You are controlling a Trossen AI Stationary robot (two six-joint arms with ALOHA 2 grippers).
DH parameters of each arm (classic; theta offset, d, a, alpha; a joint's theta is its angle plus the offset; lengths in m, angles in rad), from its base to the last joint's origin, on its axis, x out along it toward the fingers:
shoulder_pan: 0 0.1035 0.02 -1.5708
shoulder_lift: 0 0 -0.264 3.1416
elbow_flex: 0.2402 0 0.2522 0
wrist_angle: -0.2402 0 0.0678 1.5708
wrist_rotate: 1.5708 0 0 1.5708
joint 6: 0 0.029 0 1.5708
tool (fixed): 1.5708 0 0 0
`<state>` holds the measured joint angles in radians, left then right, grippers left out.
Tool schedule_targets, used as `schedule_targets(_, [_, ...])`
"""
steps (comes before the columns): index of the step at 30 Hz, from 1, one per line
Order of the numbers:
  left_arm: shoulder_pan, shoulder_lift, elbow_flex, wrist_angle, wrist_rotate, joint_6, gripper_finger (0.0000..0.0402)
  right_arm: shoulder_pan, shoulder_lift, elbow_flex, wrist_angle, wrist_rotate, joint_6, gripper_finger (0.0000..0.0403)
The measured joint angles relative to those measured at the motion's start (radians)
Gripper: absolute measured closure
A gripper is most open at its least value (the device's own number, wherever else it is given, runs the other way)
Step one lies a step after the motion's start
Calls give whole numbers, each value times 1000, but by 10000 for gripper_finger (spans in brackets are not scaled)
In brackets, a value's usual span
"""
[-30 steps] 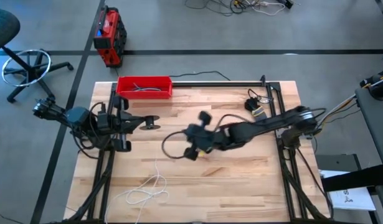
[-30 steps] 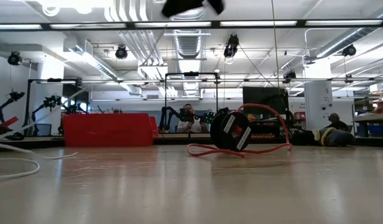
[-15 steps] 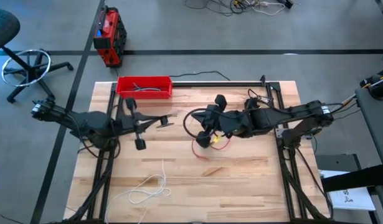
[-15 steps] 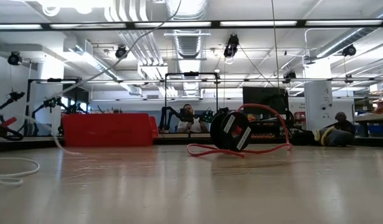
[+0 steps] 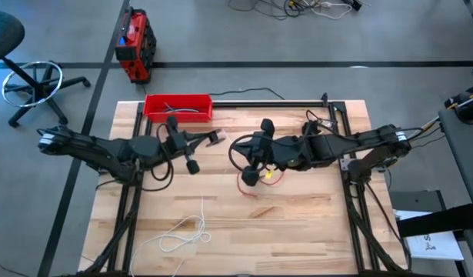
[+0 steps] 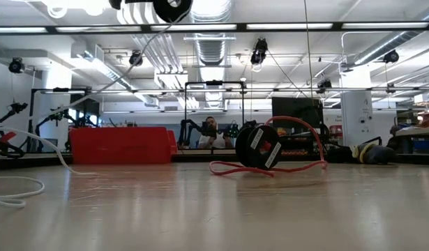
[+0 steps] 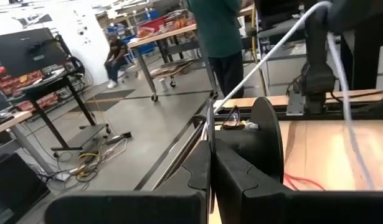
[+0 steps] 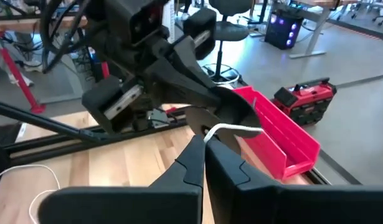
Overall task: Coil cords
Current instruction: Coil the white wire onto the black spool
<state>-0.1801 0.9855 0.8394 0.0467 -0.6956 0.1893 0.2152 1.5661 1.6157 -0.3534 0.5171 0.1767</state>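
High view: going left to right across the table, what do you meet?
White cord near the front edge → red tray at the back edge → left gripper → right gripper over the red cord.

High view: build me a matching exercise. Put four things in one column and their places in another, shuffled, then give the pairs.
Things:
1. red tray
2. white cord
3. red cord
4. red case

Places:
A. on the floor, off the table
B. loose loops near the table's lower left corner in the picture
C. mid-table
D. at the table's upper edge in the picture

Pairs: 1-D, 2-B, 3-C, 4-A
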Motion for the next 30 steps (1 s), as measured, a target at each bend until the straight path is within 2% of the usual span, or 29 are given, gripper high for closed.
schedule_targets(14, [34,129,0,103,6,19,401,0,24,0,108,-1,-74,403])
schedule_targets(20, [34,127,0,108,30,38,401,-9,40,0,75,0,-77,403])
schedule_targets(24, [34,82,0,64,32,50,401,-9,35,0,-1,27,-57,403])
schedule_targets(28, [35,52,0,-21,137,89,401,-10,29,0,-31,110,-63,403])
schedule_targets(30, [34,50,0,-27,183,88,401,-16,28,0,-20,115,-76,403])
